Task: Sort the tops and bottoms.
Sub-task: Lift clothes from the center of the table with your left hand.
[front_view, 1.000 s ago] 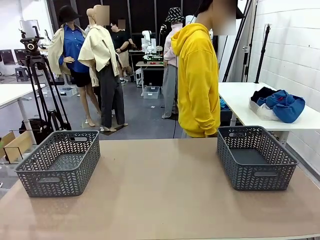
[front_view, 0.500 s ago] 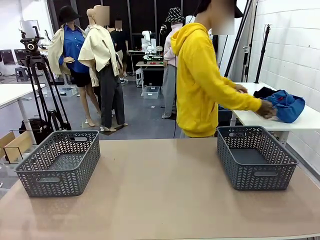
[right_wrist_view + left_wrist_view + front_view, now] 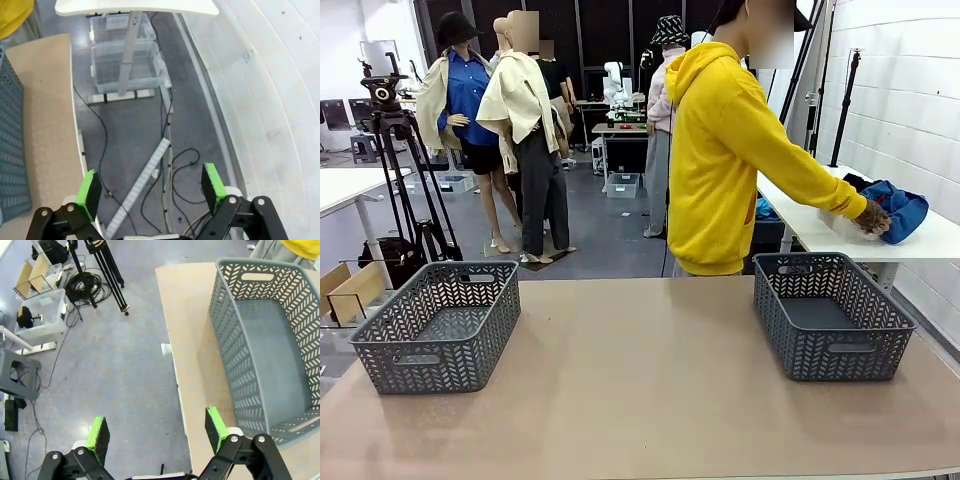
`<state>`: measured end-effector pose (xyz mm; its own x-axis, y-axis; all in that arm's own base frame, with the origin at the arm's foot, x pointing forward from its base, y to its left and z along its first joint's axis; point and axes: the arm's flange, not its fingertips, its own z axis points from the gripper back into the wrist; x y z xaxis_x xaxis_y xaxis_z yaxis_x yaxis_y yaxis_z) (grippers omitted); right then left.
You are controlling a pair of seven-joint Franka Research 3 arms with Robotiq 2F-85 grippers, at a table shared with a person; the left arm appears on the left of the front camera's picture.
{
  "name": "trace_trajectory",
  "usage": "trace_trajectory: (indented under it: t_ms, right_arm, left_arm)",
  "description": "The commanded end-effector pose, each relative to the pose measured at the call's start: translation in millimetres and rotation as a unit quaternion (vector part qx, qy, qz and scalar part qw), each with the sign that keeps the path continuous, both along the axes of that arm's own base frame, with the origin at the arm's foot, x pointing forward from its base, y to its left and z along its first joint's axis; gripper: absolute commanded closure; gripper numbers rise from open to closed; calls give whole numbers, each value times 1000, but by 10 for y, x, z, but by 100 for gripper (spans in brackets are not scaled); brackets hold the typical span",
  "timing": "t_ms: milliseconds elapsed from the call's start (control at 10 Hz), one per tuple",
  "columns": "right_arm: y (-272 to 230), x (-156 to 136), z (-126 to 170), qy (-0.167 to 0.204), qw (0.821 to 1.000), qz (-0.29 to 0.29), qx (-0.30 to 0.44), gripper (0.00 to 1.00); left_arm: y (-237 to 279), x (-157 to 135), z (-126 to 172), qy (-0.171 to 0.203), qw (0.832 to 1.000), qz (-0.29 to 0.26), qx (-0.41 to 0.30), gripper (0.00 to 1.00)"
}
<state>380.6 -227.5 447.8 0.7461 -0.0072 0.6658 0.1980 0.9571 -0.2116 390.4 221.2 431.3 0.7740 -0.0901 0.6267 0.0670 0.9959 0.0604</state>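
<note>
Open right gripper point(image 3: 152, 190) above cabled floor point(image 3: 145, 135)

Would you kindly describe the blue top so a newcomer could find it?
Look to the white side table at far right, behind the right basket. In the clothes heap there, by the person's hand, lies the blue top. It alone is bright blue; its neighbours are dark and white.

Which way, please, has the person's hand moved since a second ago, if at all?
Yes. The hand has reached out towards picture right, over the white side table, and is now at the bright blue top lying on it.
</note>
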Motion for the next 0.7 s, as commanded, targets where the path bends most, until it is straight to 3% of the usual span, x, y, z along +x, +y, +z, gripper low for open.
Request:
trace_trajectory:
  t_ms: [0,600]
  right_arm:
    - [-20,-22,10,2,1000,0,0,0]
    - [-20,-22,10,2,1000,0,0,0]
  left_arm:
    - [22,-8,-17,1,1000,-1,2,0]
    - [22,-8,-17,1,1000,-1,2,0]
